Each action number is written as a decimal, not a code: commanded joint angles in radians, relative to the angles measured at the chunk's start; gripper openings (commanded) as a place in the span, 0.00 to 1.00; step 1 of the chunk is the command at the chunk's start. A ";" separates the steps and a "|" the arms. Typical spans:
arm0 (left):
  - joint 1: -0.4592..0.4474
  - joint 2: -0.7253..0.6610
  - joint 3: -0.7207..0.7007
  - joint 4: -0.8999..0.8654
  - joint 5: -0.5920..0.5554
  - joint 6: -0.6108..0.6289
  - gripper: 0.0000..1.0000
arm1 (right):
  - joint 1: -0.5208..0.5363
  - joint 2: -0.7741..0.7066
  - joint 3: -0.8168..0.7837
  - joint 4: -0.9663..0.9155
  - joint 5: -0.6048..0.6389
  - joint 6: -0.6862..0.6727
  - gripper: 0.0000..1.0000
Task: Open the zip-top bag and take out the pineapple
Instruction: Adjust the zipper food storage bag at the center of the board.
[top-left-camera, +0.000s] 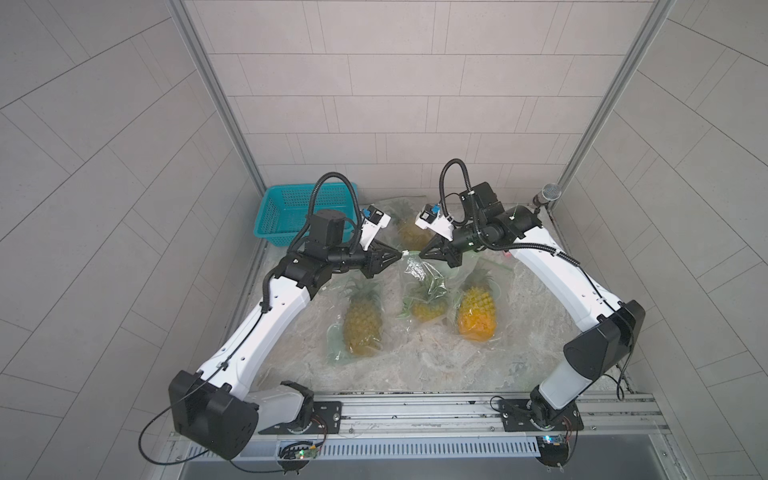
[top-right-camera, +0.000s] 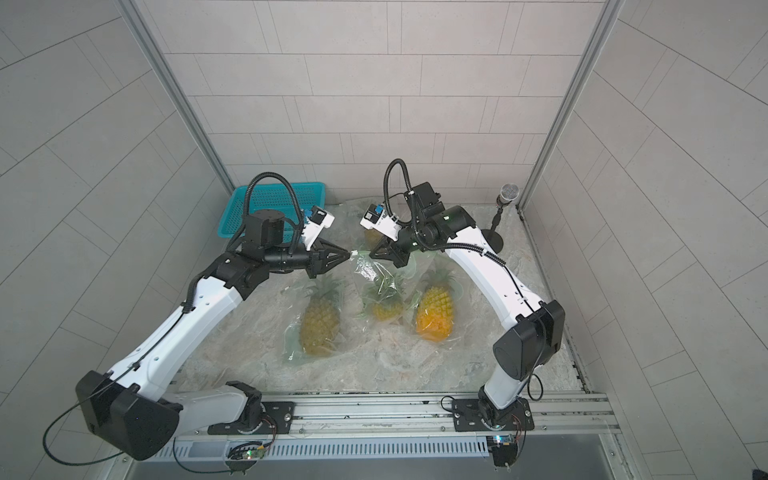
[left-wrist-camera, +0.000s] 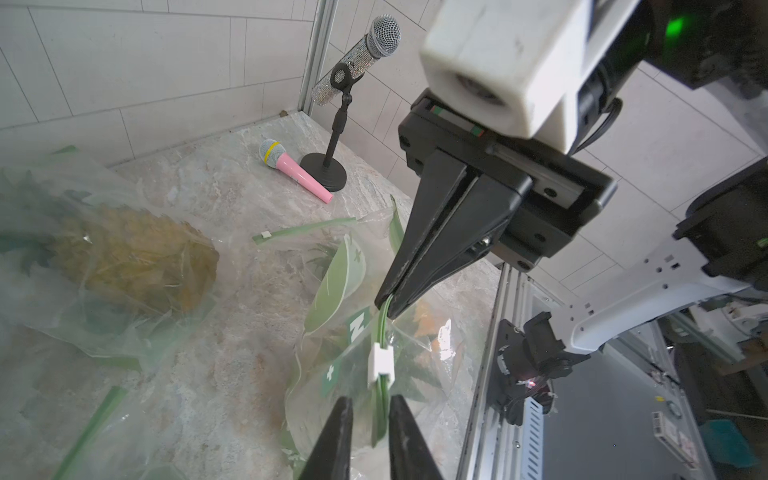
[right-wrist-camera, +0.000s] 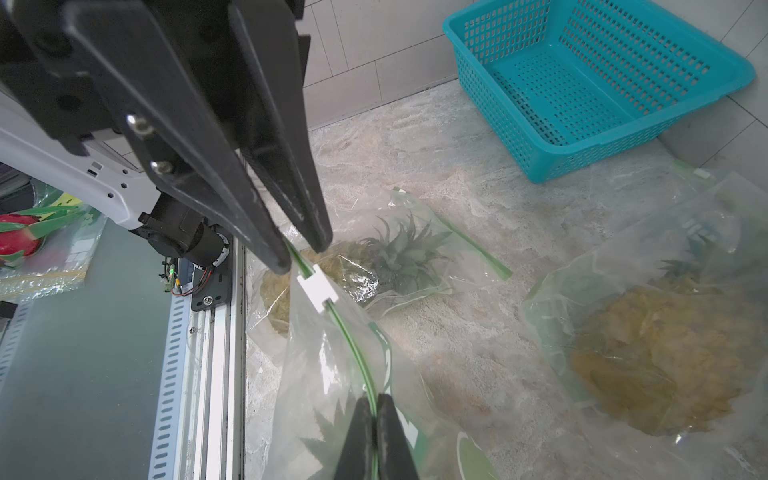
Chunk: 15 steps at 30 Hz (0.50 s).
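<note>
Holding up the top of a clear zip-top bag (top-left-camera: 417, 272), the two arms meet over the middle of the table (top-left-camera: 436, 365). The right gripper (top-left-camera: 420, 254) has its fingers pressed tight together on the green zip strip (left-wrist-camera: 384, 328) at the top of the bag. The left gripper (top-left-camera: 401, 252) is just beside it, on the same strip. Its fingers (left-wrist-camera: 338, 436) stand a little apart. The gap is narrow, and the strip runs through it. The white slider (left-wrist-camera: 380, 360) sits on the strip between the two grippers, closer to the left one.

The pineapple (top-left-camera: 428, 309) is inside this bag. It is a small one. It sits low in the bag, and its green leaves point up toward the zip.

A bag with a yellow pineapple (top-left-camera: 361, 328) lies flat on the left arm's side. A bag with an orange pineapple (top-left-camera: 478, 316) lies on the right arm's side. One more bagged pineapple (top-left-camera: 409, 232) lies behind the grippers.

A blue basket (top-left-camera: 286, 208) stands in the far corner on the left arm's side. A silver microphone (top-left-camera: 550, 193) stands in the other far corner. A pink microphone (left-wrist-camera: 295, 170) lies just beside its stand.
</note>
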 joint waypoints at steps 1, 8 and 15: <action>-0.005 0.004 -0.012 0.041 0.022 0.007 0.10 | 0.009 -0.043 -0.009 0.007 -0.029 -0.003 0.00; -0.011 0.013 -0.018 0.054 0.028 -0.002 0.11 | 0.010 -0.050 -0.015 0.013 -0.050 -0.001 0.00; -0.023 0.027 -0.019 0.062 0.028 -0.008 0.00 | 0.013 -0.056 -0.025 0.019 -0.059 0.004 0.00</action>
